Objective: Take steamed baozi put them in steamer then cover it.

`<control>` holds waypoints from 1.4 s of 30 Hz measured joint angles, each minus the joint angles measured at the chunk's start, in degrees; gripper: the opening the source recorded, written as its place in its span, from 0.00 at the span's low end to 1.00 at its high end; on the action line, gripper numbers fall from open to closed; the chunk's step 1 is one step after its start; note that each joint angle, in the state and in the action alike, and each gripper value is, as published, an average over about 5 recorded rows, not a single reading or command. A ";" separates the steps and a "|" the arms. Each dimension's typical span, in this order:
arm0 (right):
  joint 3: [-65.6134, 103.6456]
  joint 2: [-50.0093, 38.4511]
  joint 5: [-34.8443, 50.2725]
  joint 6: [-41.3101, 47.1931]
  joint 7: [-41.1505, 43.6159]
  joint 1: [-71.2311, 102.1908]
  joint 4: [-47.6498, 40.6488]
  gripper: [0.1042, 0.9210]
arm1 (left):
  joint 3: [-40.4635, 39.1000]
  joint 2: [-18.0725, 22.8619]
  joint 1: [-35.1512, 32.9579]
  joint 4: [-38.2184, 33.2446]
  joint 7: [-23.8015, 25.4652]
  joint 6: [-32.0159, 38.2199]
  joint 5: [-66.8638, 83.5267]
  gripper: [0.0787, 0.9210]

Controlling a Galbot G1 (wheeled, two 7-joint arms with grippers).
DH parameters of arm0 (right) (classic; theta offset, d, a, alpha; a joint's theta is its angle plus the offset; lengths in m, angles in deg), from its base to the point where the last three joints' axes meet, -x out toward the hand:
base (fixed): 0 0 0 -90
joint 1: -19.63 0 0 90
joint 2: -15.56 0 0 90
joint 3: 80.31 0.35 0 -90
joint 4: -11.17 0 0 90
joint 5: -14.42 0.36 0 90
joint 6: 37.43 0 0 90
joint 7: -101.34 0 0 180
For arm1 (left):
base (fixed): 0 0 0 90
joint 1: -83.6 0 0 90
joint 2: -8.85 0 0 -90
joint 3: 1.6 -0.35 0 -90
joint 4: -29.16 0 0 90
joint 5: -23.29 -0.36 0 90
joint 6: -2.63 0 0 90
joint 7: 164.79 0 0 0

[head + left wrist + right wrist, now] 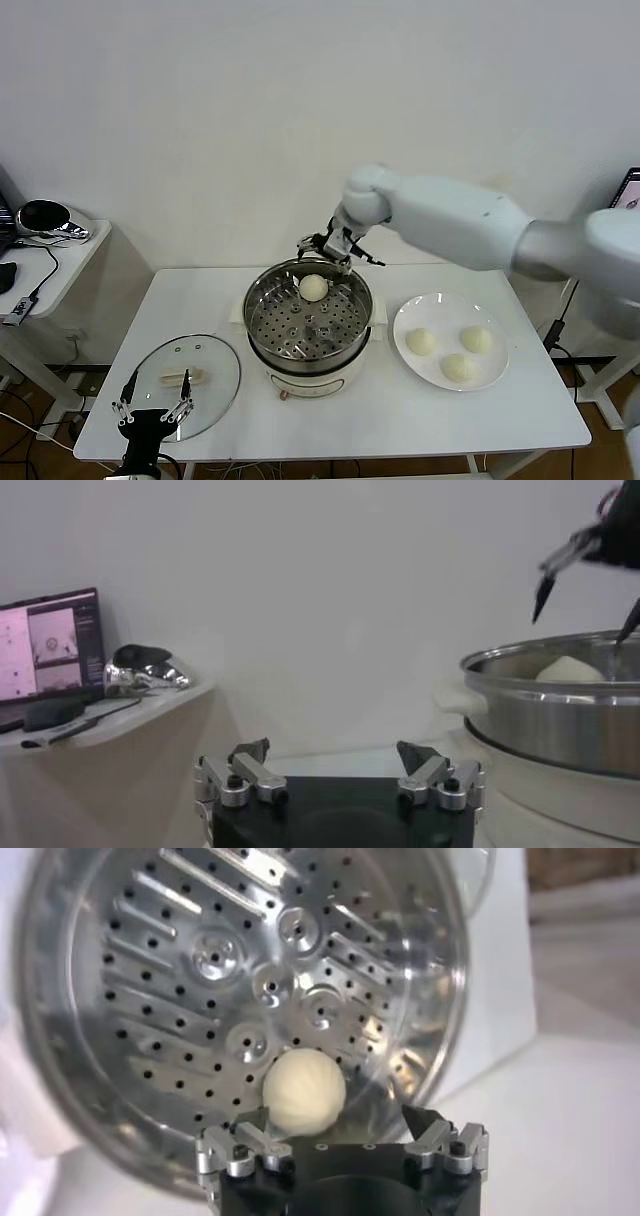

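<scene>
We are reaching our right arm in from the right, across the plate (497,330), with its right end effector (333,250) hanging over the far rim of the steamer (262,290). Its fingers are standing wide apart and are holding nothing. Just below them one bun (314,287) is sitting on the perforated floor, close to the far wall; in the right wrist view that bun (304,1092) is lying just ahead of the open fingertips, apart from them. The rest of the steamer floor is lying bare, toward the near rim.

Three more buns (421,342) are resting on the white plate, which is sitting on the table (400,420) just right of the steamer, with a narrow strip of table showing between them. The glass lid (187,372) is lying flat on the table to the left of the steamer, near the table's front left corner, handle up.

We are keeping our left end effector (152,410) raised at the table's near left edge, over the near rim of the lid, fingers spread wide and holding nothing.
</scene>
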 measured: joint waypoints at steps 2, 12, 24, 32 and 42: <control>-0.84 -3.00 2.26 3.83 0.35 -2.03 3.43 0.88 | -0.10 -0.24 0.10 -0.24 -0.16 -0.41 0.00 0.88; -4.33 -19.57 7.04 18.32 1.31 -7.39 16.46 0.88 | -0.21 -1.47 -0.05 -0.27 -0.78 -2.49 -0.41 0.88; -1.51 -30.55 2.92 23.32 3.01 1.09 19.07 0.88 | 0.38 -1.51 -0.55 0.01 -1.16 -3.28 -0.78 0.88; 5.99 -30.85 -2.09 22.49 5.06 12.72 14.76 0.88 | 0.91 -1.10 -0.66 0.00 -1.13 -3.61 -1.05 0.88; 14.75 -25.58 -7.71 19.12 6.18 24.74 5.74 0.88 | 1.80 -1.07 -0.75 0.06 -1.00 -3.74 -0.59 0.88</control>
